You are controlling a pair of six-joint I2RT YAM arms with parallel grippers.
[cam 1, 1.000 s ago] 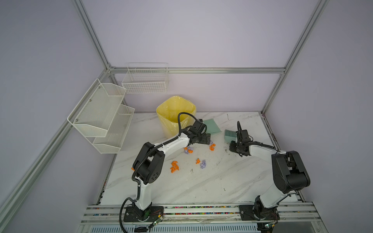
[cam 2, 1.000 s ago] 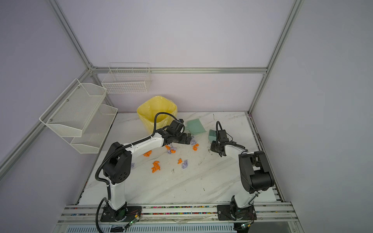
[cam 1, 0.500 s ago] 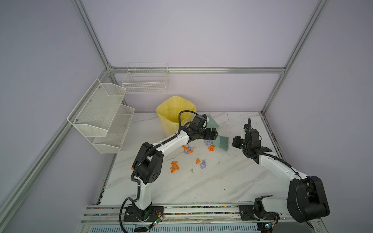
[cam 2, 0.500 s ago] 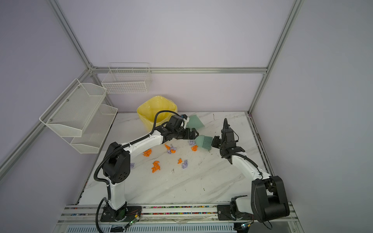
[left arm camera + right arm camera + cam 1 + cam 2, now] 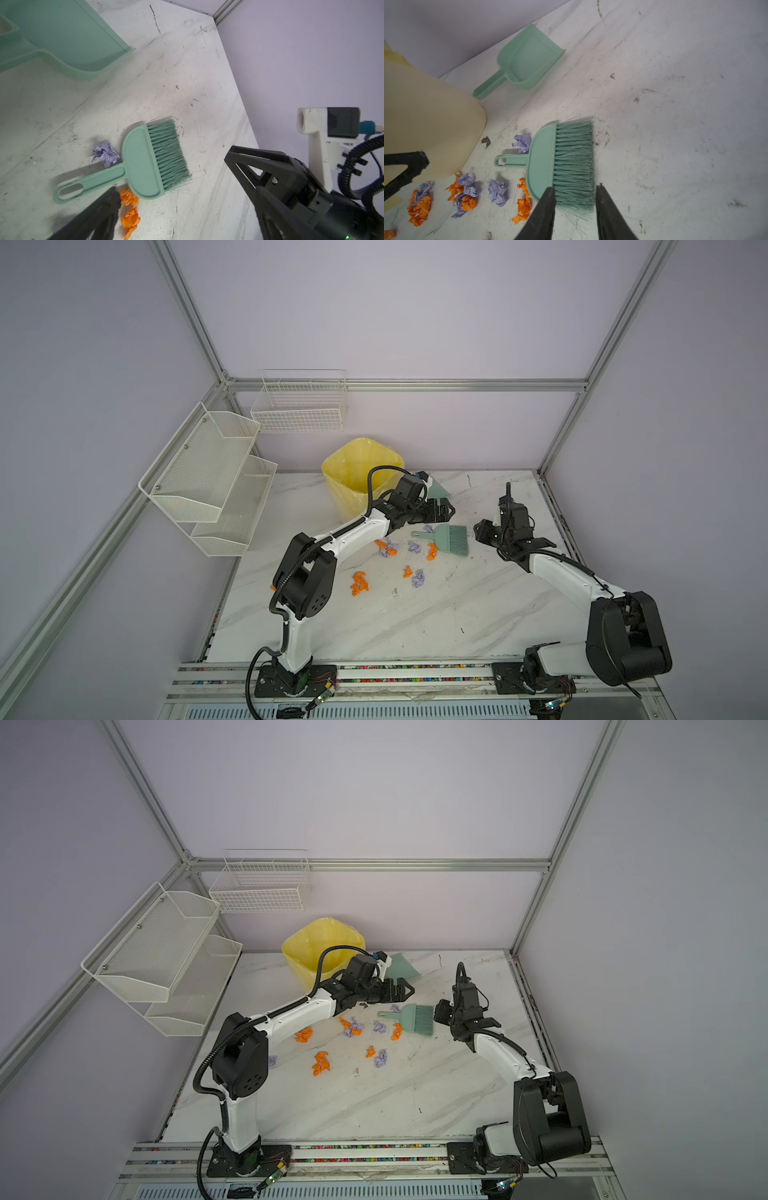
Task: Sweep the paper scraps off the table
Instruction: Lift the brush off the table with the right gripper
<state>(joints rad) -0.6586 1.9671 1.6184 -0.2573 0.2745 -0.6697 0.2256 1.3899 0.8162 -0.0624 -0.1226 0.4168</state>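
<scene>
Brush (image 5: 451,539) lies flat on the table (image 5: 457,614) among the paper scraps (image 5: 432,551)
Left gripper (image 5: 448,510) gapes wide, empty; right gripper (image 5: 575,186) part-open by the bristles, gripping nothing

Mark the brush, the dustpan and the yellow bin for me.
brush (image 5: 542,164): right wrist view, on its plastic back.
dustpan (image 5: 527,60): right wrist view, on the scoop floor.
yellow bin (image 5: 351,462): a top view, on its inner wall.

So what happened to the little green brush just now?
The right fingers carried the brush left, toward the paper scraps, then let go. It now lies flat on the table beside them, and the fingers stand open, backed off. The left fingers stayed wide open; the dustpan and yellow bin stayed put.
</scene>
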